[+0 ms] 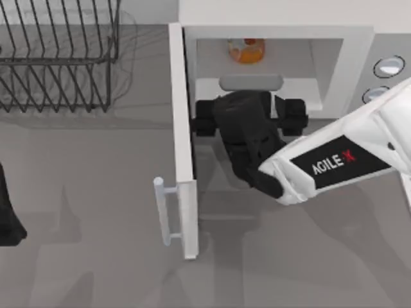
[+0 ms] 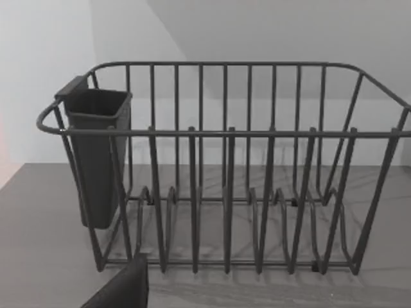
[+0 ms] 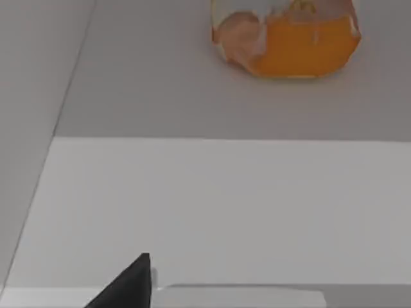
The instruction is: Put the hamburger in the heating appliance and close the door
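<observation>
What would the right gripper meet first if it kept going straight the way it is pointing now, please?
Most likely the hamburger, resting deep inside the microwave cavity. The right gripper sits at the cavity mouth, pointing inward, with nothing between them. Depth is unclear; it might pass beside the hamburger and reach the back wall.

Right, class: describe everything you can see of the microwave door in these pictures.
The door is a flat white panel, seen edge-on from above, swung fully open so it juts out from the microwave toward the front of the table. It joins the cavity's left edge at its far end. A light cylindrical bar handle sits on its left face near the free end. Nothing touches it; the right end effector is just to its right, at the cavity mouth.
</observation>
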Motion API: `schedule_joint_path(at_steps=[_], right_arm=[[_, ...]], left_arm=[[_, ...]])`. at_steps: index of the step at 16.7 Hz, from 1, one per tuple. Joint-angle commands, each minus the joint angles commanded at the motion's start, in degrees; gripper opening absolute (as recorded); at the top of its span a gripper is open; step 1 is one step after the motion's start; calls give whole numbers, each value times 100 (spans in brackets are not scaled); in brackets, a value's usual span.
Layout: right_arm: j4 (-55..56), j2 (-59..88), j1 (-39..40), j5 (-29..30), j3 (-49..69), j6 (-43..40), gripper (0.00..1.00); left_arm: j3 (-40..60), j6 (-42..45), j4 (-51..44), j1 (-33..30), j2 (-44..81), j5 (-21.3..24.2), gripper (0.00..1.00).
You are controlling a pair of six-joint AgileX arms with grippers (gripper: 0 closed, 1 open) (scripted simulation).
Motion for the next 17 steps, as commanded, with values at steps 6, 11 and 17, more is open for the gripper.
schedule_joint_path(at_steps=[6,11,17], right_arm=[[651,-943,613,688,-1743,326,100],[742,-1020,656,740,-1846,430,100],[-209,-1752,645,716,-1578,424,100]], left_arm=[[0,0,0,0,0,0,100],[0,0,0,0,0,0,100],[0,0,0,0,0,0,100]])
